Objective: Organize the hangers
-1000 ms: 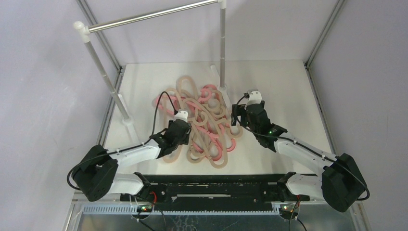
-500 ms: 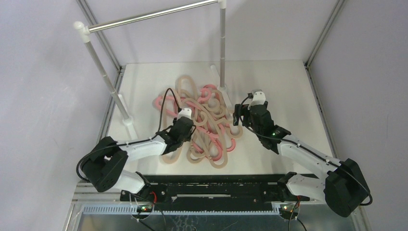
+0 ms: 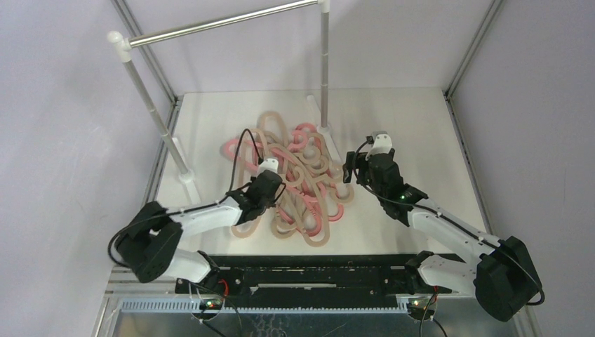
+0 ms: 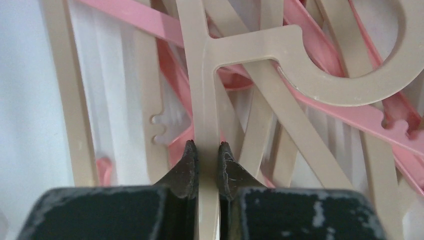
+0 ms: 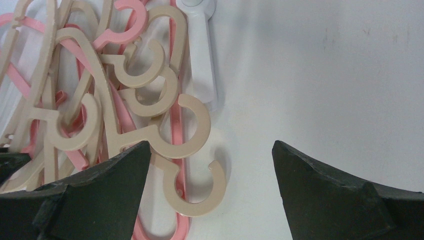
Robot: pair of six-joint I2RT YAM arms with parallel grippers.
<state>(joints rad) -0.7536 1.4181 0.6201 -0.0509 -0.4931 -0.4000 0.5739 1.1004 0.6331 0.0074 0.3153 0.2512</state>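
The pile of thin pink and beige plastic hangers [image 3: 298,179] lies tangled on the white table [image 3: 407,126], between the two grippers. One beige hanger [image 4: 202,100] from it runs straight out from between the fingertips of the left gripper [image 4: 205,152], whose jaws are pressed together on its flat straight stem. Its broad curved hook bends off ahead and to the right of the fingers, over pink arms. The right gripper [image 5: 210,145] hangs above the pile's right edge with its fingers spread wide, holding nothing. A beige open hook [image 5: 192,192] lies below the gap, nearer its left finger. Ahead of that finger lies the white plastic foot [image 5: 202,65] of the silver metal rail [image 3: 224,23], just beside the hangers.
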